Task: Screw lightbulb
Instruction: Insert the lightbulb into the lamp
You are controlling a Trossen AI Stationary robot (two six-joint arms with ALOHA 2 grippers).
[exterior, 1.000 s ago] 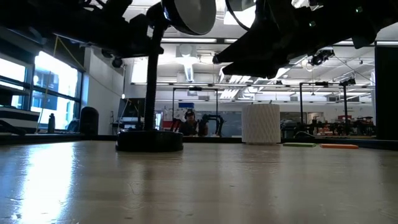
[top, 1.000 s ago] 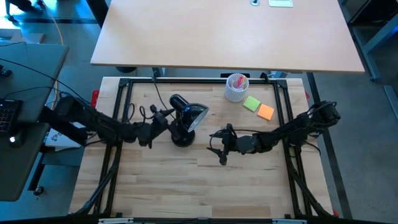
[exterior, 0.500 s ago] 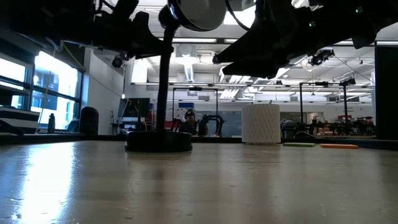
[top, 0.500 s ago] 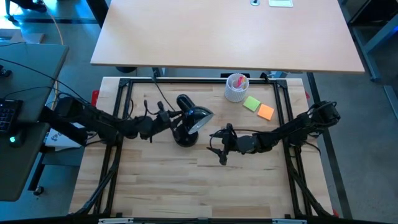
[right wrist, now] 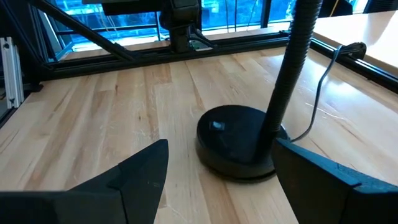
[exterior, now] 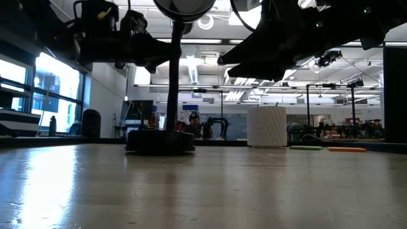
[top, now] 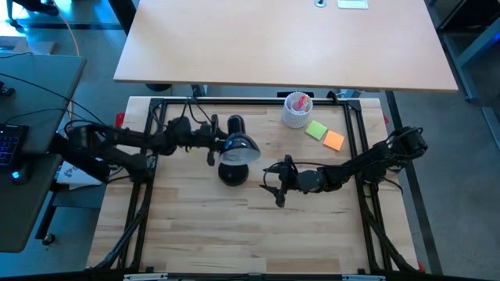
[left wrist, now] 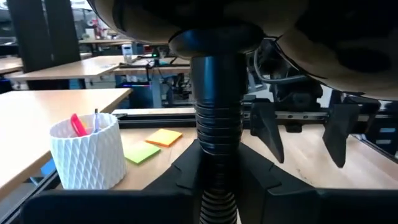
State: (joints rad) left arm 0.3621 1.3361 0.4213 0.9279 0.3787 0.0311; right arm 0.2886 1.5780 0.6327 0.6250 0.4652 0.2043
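Note:
A black desk lamp stands on its round base (top: 233, 173) on the wooden table, with its cone shade (top: 239, 148) raised above the base. My left gripper (top: 215, 144) reaches in from the table's left and is shut on the lamp's neck (left wrist: 214, 134) just below the shade. My right gripper (top: 274, 185) hangs open and empty to the right of the base. In the right wrist view its fingers (right wrist: 140, 171) stand wide apart, with the base (right wrist: 236, 140) a short way ahead. The lightbulb is out of view. My left gripper pinches the lamp's ribbed flexible neck (left wrist: 215, 140) between its two fingers, close under the shade. The fingers come in about level from the table's left and lie across the neck. The neck stands nearly upright, and the lamp's base (exterior: 159, 141) rests on the table.
A white ribbed cup (top: 297, 109) holding pens stands at the far right of the lamp, with a green sticky note (top: 316, 129) and an orange one (top: 333, 140) beside it. The lamp's cord (right wrist: 320, 93) trails toward the far edge. A black frame (top: 250, 100) borders the table.
My left gripper has moved a little toward the table's right with the lamp's neck still in its hold. The neck is still nearly upright. The shade has turned from facing the table's right to facing down. The base has slid a little to the right.

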